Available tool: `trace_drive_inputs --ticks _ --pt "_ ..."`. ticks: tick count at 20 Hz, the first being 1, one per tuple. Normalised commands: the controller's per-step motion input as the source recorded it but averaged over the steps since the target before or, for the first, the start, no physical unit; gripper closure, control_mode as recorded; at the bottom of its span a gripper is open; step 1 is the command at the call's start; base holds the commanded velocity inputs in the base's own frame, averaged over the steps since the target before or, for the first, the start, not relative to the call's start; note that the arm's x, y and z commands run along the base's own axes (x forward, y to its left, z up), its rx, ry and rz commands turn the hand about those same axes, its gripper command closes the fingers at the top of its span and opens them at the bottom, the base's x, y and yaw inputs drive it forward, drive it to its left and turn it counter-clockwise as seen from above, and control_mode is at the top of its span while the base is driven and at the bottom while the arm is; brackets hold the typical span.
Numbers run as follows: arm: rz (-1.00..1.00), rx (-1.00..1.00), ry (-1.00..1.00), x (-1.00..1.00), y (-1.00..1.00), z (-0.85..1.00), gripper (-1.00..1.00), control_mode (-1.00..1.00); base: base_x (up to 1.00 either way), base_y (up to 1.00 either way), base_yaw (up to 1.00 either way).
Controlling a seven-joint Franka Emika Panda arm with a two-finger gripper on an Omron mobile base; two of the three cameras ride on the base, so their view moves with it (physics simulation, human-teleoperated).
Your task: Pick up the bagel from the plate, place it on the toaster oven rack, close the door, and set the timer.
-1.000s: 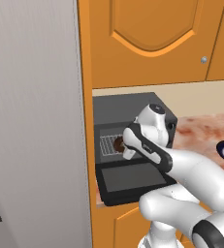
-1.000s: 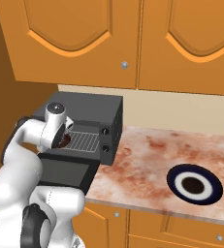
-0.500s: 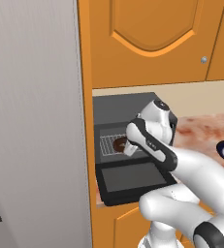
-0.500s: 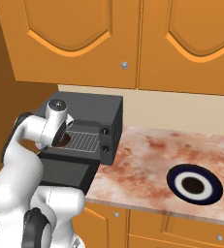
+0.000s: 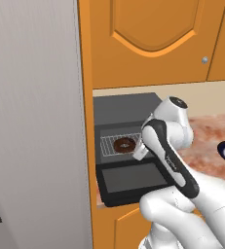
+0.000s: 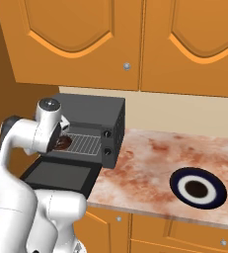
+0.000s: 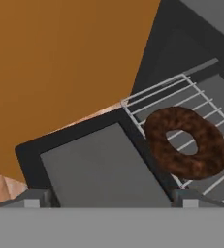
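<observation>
The bagel lies flat on the toaster oven rack, in the front part of the black oven. The plate sits bare on the counter, well apart at about 3 o'clock from the oven.

In the hand view, the bagel is at about 2 o'clock from the gripper. The two finger tips stand wide apart and hold nothing. The bagel is not between them.

The door hangs open and lies flat in front of the oven, just under the hand. I think closing it is the next job. Its long side runs from 9 to 3 o'clock in the left base view. The hand would need to get under its front edge and push it up.
</observation>
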Motion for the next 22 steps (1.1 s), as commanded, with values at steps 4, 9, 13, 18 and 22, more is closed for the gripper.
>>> trace_drive_inputs --ticks 4,9,13,18,22 --pt "-0.22 0.00 0.09 -0.56 -0.47 -0.12 -1.00 -1.00 0.00 0.00 0.00" --pt "-0.23 0.01 0.03 -0.16 -0.44 -0.07 -1.00 -1.00 0.00 0.00 0.00" --pt "-0.19 0.00 0.01 0.07 -0.22 -0.03 -1.00 -1.00 0.00 0.00 0.00" --pt "-0.13 0.00 0.04 0.27 -0.02 -0.10 -1.00 -1.00 0.00 0.00 0.00" --pt "-0.10 0.00 0.09 0.29 0.00 -0.25 -1.00 -1.00 0.00 0.00 0.00"
